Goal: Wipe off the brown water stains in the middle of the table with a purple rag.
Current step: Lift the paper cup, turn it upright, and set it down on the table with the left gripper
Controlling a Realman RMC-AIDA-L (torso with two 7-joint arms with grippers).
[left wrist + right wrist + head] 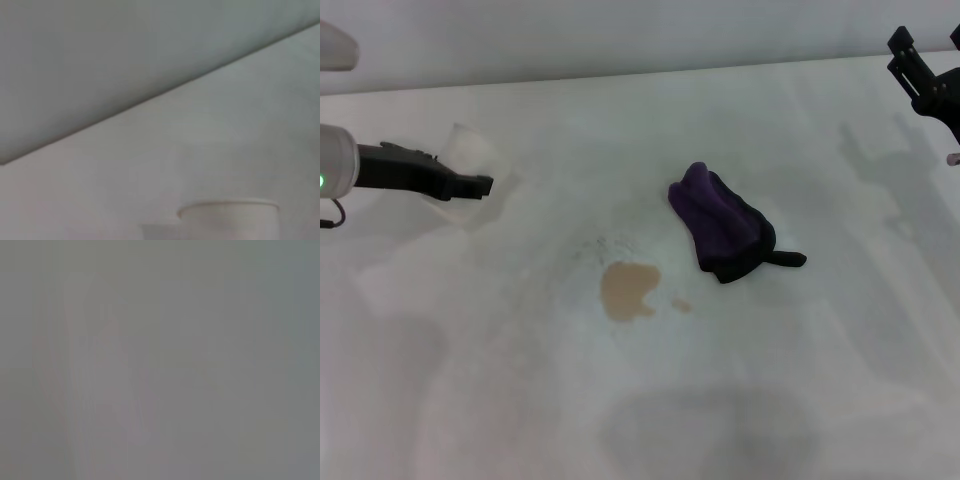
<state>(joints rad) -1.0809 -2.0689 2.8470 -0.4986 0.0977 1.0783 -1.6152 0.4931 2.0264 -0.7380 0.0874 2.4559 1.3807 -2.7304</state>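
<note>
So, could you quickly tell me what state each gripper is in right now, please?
Left gripper: beside the cup, holding nothing; open or shut cannot be told.
Right gripper: open, empty, raised far from the rag.

right tool (928, 70) cut off, cup (229, 220) cropped

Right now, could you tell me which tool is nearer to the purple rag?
The right tool looks nearer, up at the far right of the purple rag. The left tool hovers farther off, by the cup.
</note>
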